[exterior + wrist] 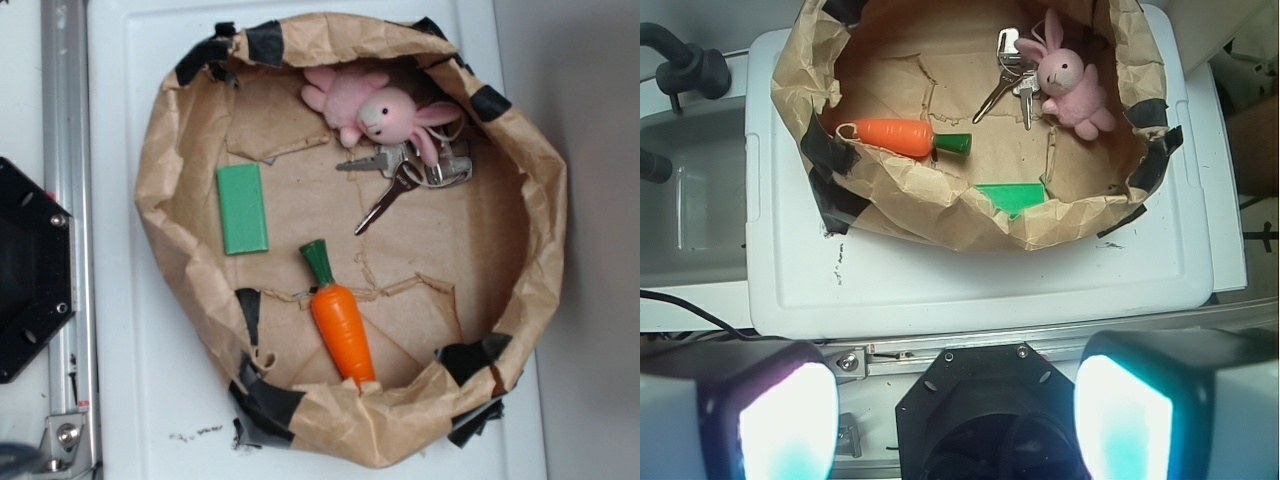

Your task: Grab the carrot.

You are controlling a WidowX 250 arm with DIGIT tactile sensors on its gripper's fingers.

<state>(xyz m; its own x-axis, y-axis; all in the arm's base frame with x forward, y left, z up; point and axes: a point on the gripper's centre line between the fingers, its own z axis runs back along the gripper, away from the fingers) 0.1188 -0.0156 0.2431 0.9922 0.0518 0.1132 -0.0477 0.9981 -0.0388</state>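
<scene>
The carrot (342,325) lies in the paper nest (520,180) on the white counter (120,330), with its orange tip touching the nest's wall and its green stem pointing toward the nest's middle. In the wrist view the pincer (958,420) stands apart and empty, well back from the nest. The carrot (898,136) lies ahead and to the left there, its long axis crosswise to the approach.

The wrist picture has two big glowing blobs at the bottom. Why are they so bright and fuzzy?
In the wrist view those are the gripper jaws, so near the lens that they blur, and light washes their inner faces to white-cyan. Farther off, the carrot and pink bunny look sharp. In the exterior view the light is softer, with only a small shine on the carrot.
</scene>
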